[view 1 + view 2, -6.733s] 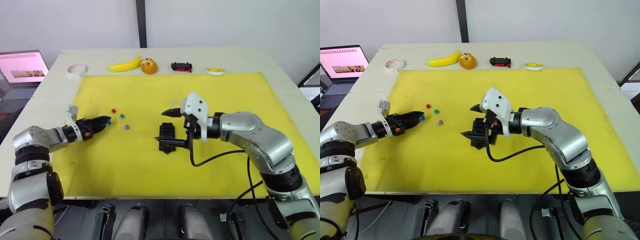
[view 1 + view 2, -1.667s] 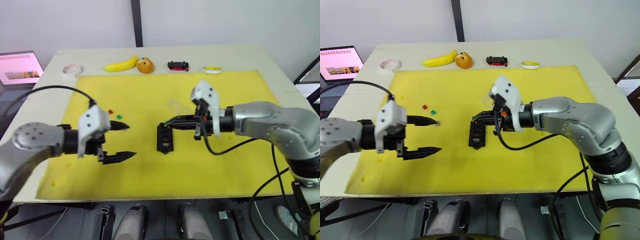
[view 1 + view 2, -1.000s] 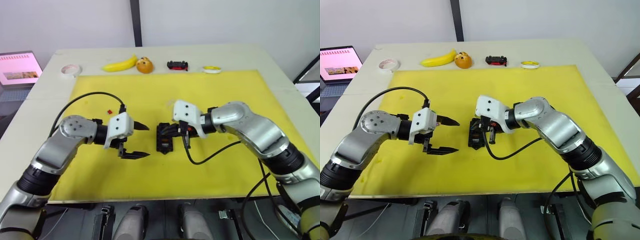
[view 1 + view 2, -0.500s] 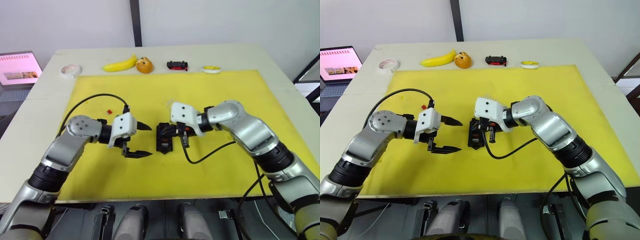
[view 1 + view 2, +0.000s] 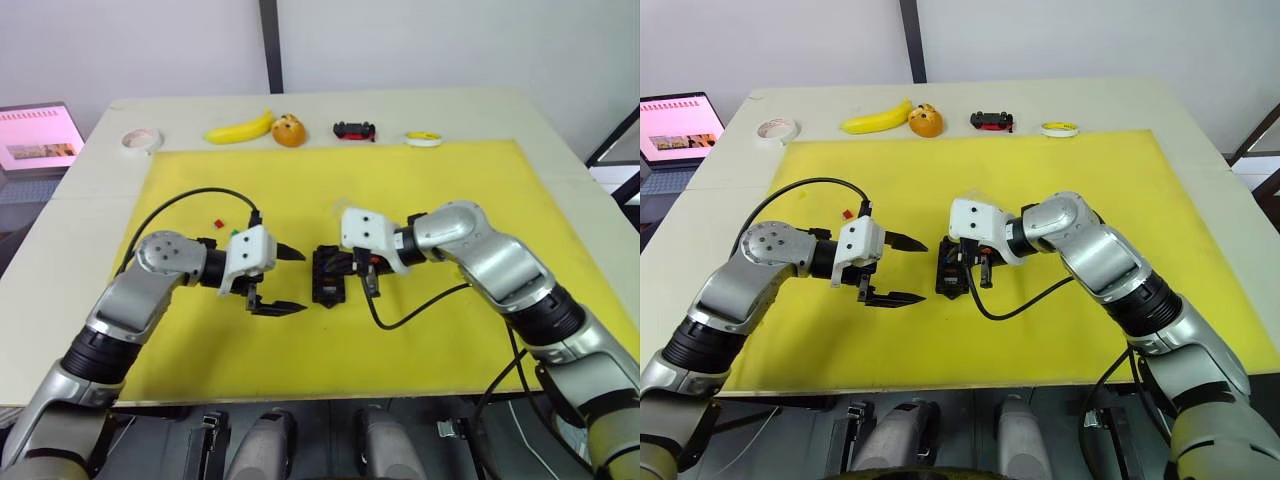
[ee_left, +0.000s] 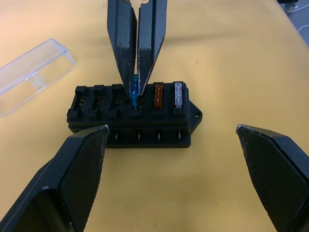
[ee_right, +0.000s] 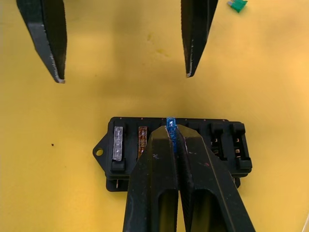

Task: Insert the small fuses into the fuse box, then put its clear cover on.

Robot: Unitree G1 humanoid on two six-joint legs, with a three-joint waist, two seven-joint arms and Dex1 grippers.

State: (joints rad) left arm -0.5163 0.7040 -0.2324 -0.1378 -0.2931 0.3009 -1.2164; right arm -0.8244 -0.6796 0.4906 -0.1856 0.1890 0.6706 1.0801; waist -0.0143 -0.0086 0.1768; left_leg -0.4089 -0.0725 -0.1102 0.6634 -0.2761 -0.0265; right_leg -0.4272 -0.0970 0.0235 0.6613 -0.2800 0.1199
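The black fuse box (image 6: 133,116) lies mid-mat, with an orange-brown fuse (image 6: 158,94) and a grey fuse (image 6: 178,94) seated at one end. My right gripper (image 7: 175,133) is shut on a blue fuse (image 7: 170,123), whose lower end is at the slot beside the orange-brown one. My left gripper (image 5: 300,281) hangs wide open just left of the fuse box (image 5: 330,278), holding nothing. The clear cover (image 6: 34,75) lies flat on the mat beyond the box. A green fuse (image 7: 237,5) and a red fuse (image 5: 218,221) lie loose behind my left gripper.
The yellow mat (image 5: 450,190) covers most of the table. Along the far edge sit a tape roll (image 5: 139,140), a banana (image 5: 243,128), an orange fruit (image 5: 290,131), a toy car (image 5: 360,130) and a yellow ring (image 5: 425,139). A laptop (image 5: 35,140) stands at far left.
Over the last second my open left gripper has edged right, closer to the fuse box. My right gripper has stayed at the box, shut on the blue fuse.
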